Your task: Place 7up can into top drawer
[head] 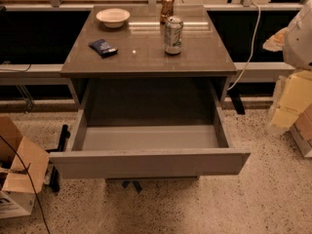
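7up can [173, 34] upright on worktop [146, 57], at 12 o'clock from the open, empty drawer [146, 162]; we judge grasp and placing both remain. arm [298, 38] at 3 o'clock; jaws open.

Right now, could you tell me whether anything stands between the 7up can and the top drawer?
Nothing visible does. The 7up can stands on the cabinet top, the top drawer is pulled out below its front edge, and the brown can sits behind. The gripper hangs at the right edge, beside the cabinet, unobstructed too.
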Action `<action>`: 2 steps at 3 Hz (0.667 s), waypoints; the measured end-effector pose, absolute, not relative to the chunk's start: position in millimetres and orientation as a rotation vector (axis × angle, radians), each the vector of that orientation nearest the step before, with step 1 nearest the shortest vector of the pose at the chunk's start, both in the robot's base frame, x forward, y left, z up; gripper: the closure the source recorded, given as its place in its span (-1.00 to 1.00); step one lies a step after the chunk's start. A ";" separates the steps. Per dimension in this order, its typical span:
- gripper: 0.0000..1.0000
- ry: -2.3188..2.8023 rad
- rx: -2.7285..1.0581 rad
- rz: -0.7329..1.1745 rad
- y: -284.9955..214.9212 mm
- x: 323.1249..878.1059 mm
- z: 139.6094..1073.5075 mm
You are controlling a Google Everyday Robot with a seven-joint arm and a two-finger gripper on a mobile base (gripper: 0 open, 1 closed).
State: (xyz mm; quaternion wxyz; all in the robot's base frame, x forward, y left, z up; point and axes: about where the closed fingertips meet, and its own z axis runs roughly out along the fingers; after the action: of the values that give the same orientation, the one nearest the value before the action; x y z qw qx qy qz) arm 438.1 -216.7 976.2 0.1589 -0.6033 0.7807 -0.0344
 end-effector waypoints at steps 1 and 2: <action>-1.00 2.232 -1.725 -0.098 -216.6 438.3 976.2; -1.00 2.174 -1.697 -0.091 -209.3 464.5 979.2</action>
State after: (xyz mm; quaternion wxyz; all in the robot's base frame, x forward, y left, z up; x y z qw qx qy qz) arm 464.5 -209.3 979.2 0.1898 -0.6039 0.7735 -0.0325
